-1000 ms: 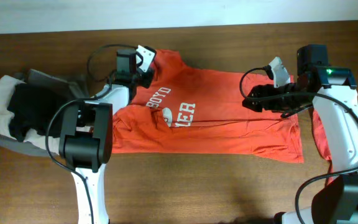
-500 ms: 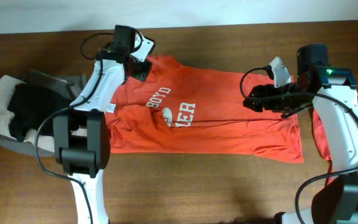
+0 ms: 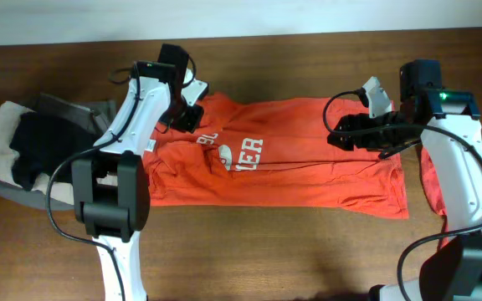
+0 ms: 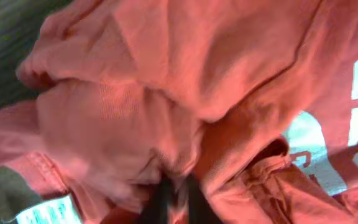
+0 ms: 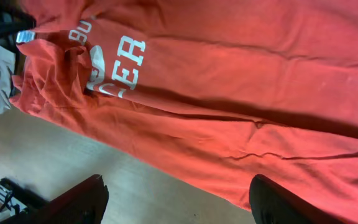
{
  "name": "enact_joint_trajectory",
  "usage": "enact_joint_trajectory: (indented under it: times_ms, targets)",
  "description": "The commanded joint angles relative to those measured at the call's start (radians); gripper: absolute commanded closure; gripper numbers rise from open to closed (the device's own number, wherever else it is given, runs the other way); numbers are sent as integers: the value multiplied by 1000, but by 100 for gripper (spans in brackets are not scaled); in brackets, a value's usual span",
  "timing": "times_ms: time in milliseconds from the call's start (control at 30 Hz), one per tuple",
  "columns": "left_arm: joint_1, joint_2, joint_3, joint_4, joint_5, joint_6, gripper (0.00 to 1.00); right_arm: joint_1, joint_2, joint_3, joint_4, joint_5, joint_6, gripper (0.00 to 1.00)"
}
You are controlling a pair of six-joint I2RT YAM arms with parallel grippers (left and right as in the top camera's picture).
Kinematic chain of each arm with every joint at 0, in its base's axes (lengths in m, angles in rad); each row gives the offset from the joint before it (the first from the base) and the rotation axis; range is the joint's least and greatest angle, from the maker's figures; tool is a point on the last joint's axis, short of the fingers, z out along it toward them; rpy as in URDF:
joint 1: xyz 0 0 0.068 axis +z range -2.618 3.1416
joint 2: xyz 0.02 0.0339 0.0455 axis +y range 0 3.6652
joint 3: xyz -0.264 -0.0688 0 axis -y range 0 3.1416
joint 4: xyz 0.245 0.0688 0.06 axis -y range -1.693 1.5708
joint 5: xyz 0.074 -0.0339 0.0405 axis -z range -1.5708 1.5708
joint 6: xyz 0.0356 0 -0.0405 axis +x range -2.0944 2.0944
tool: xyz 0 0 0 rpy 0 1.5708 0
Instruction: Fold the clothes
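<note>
A large orange-red T-shirt [image 3: 291, 167] with white letters lies spread across the table; it also fills the left wrist view [image 4: 185, 74] and the right wrist view [image 5: 241, 81]. My left gripper [image 3: 187, 114] is at the shirt's upper left corner, shut on a bunch of its cloth [image 4: 178, 193]. My right gripper [image 3: 338, 136] hovers open and empty over the shirt's right part; its fingers [image 5: 176, 199] are spread wide. A second red garment [image 3: 429, 180] lies partly hidden under my right arm at the right edge.
A pile of beige, black and grey clothes [image 3: 23, 150] lies at the table's left edge. Bare wooden table [image 3: 291, 251] runs along the front. A white wall band runs along the far edge.
My left gripper has pulled the shirt's upper left corner down and inward over the print, covering part of the upper line of letters. The right arm has not moved.
</note>
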Motion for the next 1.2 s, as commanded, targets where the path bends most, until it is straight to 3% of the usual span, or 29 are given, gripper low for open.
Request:
enact_joint_trajectory:
  times_ms: [0, 33, 100, 233, 400, 700, 900, 1000, 1100, 1167]
  targets:
    - [-1, -29, 12, 25, -75, -43, 72, 5, -21, 11, -1, 9, -3, 22]
    - [-1, -29, 12, 57, -99, -42, 60, 5, -21, 11, 0, 9, -3, 22]
    - [-1, -29, 13, 125, -135, -42, 48, 5, -21, 11, 0, 9, -3, 22]
    - [-2, -28, 13, 243, -135, -34, 32, 5, -21, 11, 0, 8, -3, 22]
    - [-3, -11, 12, 349, -80, 3, 29, 5, -21, 11, -1, 8, -3, 22]
    - [-4, 105, 12, 367, -31, 57, 30, 5, -21, 11, -9, 8, -3, 22]
    - [-4, 143, 12, 406, -20, 87, 38, 5, -21, 11, -12, 8, -3, 22]
    - [-4, 143, 12, 431, -21, 121, 56, 5, -21, 11, -15, 8, -2, 22]
    - [-4, 142, 12, 453, -21, 159, 88, 5, -21, 11, -20, 8, -3, 22]
    - [-4, 138, 27, 451, -28, 173, 96, 5, -21, 11, -23, 8, -3, 22]
